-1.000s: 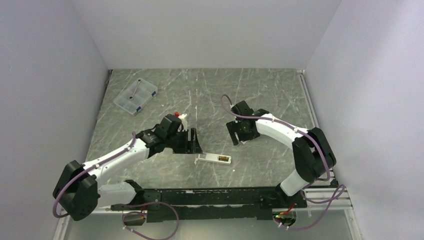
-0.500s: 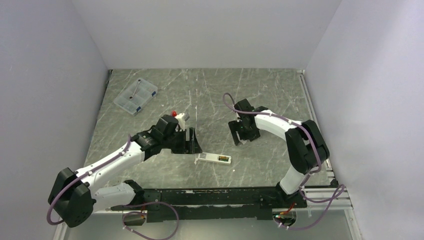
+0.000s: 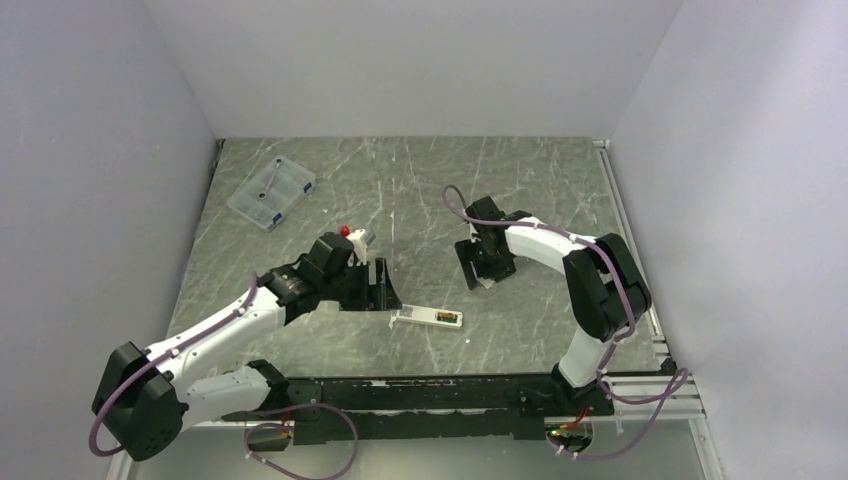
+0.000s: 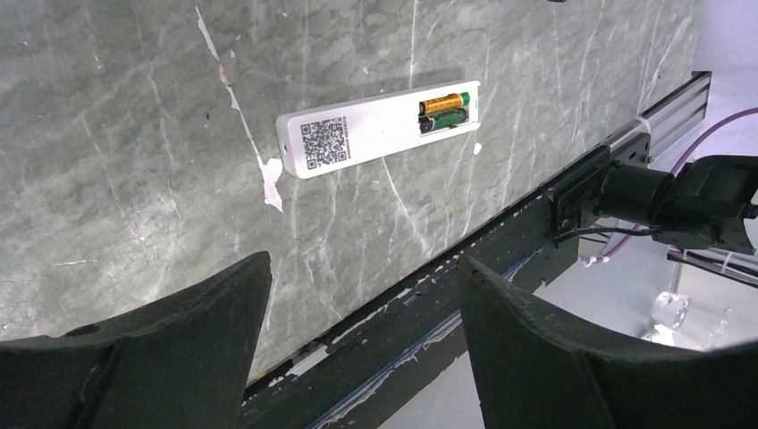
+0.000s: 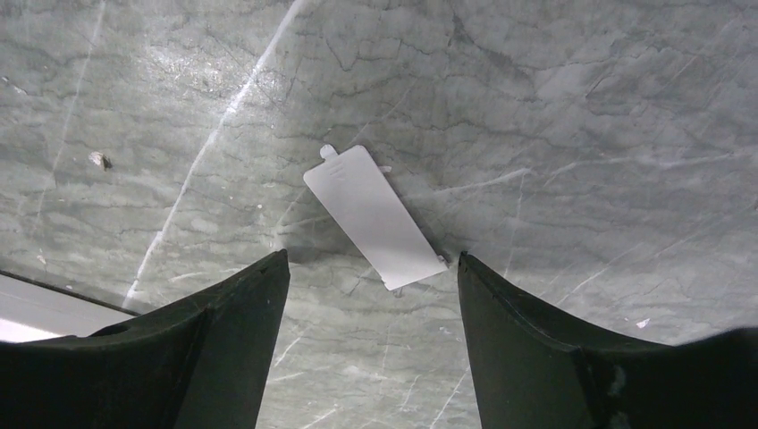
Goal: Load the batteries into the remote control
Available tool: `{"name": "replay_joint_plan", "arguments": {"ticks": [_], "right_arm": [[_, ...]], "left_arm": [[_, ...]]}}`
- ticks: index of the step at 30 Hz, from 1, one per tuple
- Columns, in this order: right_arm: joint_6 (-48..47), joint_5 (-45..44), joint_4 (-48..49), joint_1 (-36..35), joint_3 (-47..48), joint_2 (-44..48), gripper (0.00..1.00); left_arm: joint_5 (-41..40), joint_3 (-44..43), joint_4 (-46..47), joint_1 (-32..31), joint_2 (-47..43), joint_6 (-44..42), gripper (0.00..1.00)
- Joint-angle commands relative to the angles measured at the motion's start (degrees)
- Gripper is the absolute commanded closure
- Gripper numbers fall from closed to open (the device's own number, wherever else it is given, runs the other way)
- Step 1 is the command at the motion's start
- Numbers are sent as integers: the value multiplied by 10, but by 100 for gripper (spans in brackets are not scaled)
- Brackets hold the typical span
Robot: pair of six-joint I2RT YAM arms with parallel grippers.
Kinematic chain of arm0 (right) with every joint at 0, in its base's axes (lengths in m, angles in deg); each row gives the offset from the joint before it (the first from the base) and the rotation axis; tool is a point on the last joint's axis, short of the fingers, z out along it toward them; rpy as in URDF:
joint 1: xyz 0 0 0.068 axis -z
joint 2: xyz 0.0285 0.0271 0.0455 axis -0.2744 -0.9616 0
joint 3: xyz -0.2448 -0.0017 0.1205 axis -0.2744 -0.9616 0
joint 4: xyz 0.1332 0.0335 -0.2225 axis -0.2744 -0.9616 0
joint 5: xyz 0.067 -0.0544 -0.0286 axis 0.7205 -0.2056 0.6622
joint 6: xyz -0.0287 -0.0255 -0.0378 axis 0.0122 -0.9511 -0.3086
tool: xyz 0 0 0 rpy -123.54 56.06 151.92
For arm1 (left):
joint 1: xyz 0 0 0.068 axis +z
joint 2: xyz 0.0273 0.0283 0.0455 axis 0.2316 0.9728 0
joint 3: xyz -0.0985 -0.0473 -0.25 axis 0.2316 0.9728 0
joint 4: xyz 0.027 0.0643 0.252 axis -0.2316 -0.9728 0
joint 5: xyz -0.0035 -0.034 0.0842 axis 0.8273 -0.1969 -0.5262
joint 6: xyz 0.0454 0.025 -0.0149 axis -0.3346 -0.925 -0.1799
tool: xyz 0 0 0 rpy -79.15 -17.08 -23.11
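Note:
The remote control (image 3: 420,317) lies face down near the front of the table, its QR-code back (image 4: 357,138) up and its compartment uncovered. Both batteries sit side by side in that compartment: a copper-orange one (image 4: 442,101) and a dark green one (image 4: 444,119). My left gripper (image 3: 382,285) hangs just left of and behind the remote, open (image 4: 365,264) with nothing between its fingers. My right gripper (image 3: 478,266) is further back on the right, open (image 5: 374,256), and hovers over a small flat white cover piece (image 5: 375,217) lying on the table.
A clear plastic compartment box (image 3: 271,192) rests at the back left. The black mounting rail (image 3: 420,385) runs along the table's near edge, close to the remote. White walls enclose the marble table (image 3: 540,180) on three sides.
My left gripper has opened wider and drawn slightly back to the left. The right arm's elbow has swung inward while its gripper stays over the cover, jaws a little narrower.

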Motion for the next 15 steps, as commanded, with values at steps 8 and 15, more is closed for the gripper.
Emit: {"name": "replay_joint_plan", "arguments": {"ticks": [8,15], "right_arm": [[5,22,11,-2,-5,12,37],[15,31,11,-22,-21,26,41]], "left_arm": [[-2,4,3,-2,-17,10,18],[-1,9,7,-2,-15,13,18]]}}
